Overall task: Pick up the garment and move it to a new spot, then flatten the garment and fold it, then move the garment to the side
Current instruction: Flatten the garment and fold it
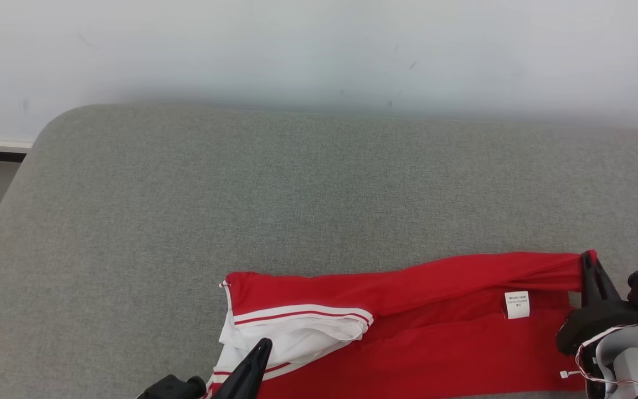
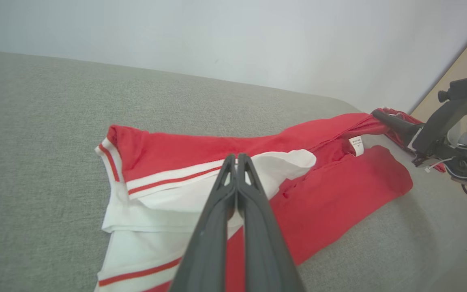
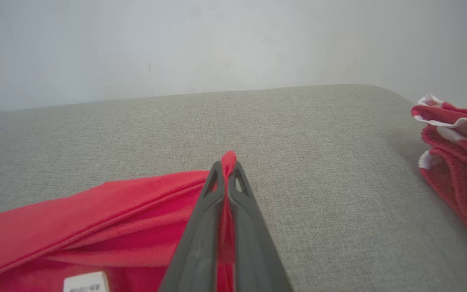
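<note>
Looking down from the head view, the red shirt [image 1: 407, 310] lies along the bottom of the frame, from the lower middle to the lower right. It rests on a big grey cushion [image 1: 297, 194], with a pale wall [image 1: 319, 44] across the top.

The right gripper [image 1: 589, 260] is at the lower right. Its two dark fingers are pinching the red edge at that end of the shirt. In the right wrist view a little strip of red cloth pokes up between the tips.

The left gripper [image 1: 263, 343] is at the bottom, left of the middle, over the white part with the red stripes. Its fingers are pressed together. In the left wrist view I see no cloth between them, so I think it holds nothing, but I cannot be sure.

The shirt looks pulled out long from side to side. The top edge is rolled over in one long fold, and a small white label [image 1: 516, 305] shows on the inside. The white striped part at the left end is bunched and crumpled.

So I think the shirt has its new spot, and the flattening and folding are only partly done. The left end needs smoothing, the fold needs finishing, and the shirt has not yet gone to the side.

At the right edge of the right wrist view, well apart from the gripper, sits another red and white cloth bundle [image 3: 456, 162].
</note>
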### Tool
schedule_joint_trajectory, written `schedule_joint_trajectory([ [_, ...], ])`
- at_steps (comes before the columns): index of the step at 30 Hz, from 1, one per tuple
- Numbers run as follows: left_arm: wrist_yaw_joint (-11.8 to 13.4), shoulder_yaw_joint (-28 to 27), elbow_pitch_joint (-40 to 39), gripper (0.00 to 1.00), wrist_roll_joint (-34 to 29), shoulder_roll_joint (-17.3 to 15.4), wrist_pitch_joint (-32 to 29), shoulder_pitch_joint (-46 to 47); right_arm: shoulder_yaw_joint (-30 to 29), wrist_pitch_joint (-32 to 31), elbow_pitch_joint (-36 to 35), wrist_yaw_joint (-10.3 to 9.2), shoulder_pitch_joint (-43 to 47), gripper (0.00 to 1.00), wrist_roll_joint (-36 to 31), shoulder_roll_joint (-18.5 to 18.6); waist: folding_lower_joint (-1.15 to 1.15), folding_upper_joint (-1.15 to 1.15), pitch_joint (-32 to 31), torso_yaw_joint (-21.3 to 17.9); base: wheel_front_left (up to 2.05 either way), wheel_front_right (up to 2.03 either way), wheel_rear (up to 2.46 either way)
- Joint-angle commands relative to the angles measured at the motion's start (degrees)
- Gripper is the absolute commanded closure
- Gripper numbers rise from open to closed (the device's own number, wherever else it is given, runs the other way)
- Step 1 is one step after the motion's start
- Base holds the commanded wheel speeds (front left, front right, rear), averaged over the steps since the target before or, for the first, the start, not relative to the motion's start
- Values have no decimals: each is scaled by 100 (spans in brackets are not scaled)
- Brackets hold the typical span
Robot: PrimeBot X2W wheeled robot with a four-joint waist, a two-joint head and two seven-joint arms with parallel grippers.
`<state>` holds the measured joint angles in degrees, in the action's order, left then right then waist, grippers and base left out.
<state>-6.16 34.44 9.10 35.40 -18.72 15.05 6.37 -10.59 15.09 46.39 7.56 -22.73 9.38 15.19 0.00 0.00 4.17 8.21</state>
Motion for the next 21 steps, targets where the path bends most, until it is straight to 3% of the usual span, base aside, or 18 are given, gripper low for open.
schedule_joint_trajectory([
  [1, -34, -103, -16, 100, -50, 59, 17, -123, -40, 4, -75, -12, 96, 100, -69, -18, 0, 0, -12, 1, 0, 0, 0],
  [7, -107, -379, -35, 100, -134, 151, 16, -393, -156, 4, -197, -12, 228, 100, -150, -55, 0, 0, -77, 19, 0, 0, 0],
  [14, -129, -252, 286, 100, -197, 239, 16, -517, -74, 4, -58, -13, 346, 100, -250, -135, 0, 0, -175, 33, 0, 0, 0],
  [15, -131, -226, 334, 73, -215, 266, 16, -502, -57, 4, -29, -13, 356, 70, -261, -144, 0, 0, -187, 28, 0, 0, 0],
  [16, -132, -229, 368, 61, -168, 312, 16, -504, -57, 4, -14, -13, 366, 59, -278, -142, 0, 0, -198, 25, 0, 0, 0],
  [17, -133, -206, 423, 32, -172, 319, 16, -512, -60, 4, -5, -13, 391, 25, -298, -135, 0, 0, -208, 19, 0, 0, 0],
  [18, -133, -206, 423, 32, -172, 319, 16, -512, -60, 4, -5, -13, 391, 25, -298, -135, 0, 0, -208, 19, 0, 0, 0],
  [19, -134, -217, 459, 17, -192, 311, 16, -525, -82, 4, 2, -13, 416, 0, -299, -124, 0, 0, -217, 13, 0, 0, 0],
  [21, -134, -268, 549, 27, -230, 330, 16, -588, -130, 4, 5, -13, 456, 0, -317, -91, 0, 0, -240, 8, 0, 0, 0],
])
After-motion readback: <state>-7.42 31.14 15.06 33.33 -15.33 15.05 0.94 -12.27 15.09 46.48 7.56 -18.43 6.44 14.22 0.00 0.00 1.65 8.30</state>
